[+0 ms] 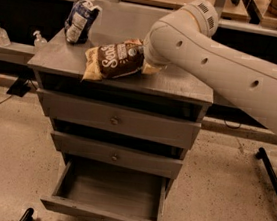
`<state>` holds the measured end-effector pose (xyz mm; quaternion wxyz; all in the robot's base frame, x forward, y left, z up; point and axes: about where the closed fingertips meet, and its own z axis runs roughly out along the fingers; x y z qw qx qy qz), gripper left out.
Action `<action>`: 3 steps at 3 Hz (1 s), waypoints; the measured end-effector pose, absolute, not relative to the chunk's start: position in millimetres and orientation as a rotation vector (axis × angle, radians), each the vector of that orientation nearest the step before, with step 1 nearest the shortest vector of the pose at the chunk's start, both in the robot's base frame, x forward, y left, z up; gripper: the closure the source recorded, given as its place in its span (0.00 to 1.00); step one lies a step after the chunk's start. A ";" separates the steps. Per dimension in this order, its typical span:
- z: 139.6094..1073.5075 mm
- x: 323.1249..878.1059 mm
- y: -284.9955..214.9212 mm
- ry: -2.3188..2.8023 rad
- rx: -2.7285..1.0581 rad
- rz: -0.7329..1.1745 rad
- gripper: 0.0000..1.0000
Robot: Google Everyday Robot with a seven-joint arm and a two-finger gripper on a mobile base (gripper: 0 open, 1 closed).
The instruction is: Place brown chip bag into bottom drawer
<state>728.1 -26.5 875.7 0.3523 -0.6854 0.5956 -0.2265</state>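
Observation:
The brown chip bag [112, 59] lies on the grey cabinet top [182, 82], its tan left end near the front edge. Its right end is covered by my white arm [177, 41], which reaches in from the right. My gripper is behind the arm's end link at the bag's right end and barely shows. The bottom drawer [111, 192] is pulled out below and shows a plain bare box interior. The two shallower drawers [114, 121] above it are closed.
A dark blue and white bag [80, 20] stands at the cabinet's back left. Two small clear bottles [0, 33] sit on a shelf to the left. A black stand leg [271, 174] lies on the floor at right. A dark object [26, 215] lies by the drawer's front left corner.

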 end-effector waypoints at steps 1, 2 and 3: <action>893.9 728.4 -26.9 1.483 -1.698 -0.526 0.73; 923.2 720.3 -25.2 1.393 -1.597 -0.420 0.95; 960.7 701.6 -24.1 1.281 -1.499 -0.331 1.00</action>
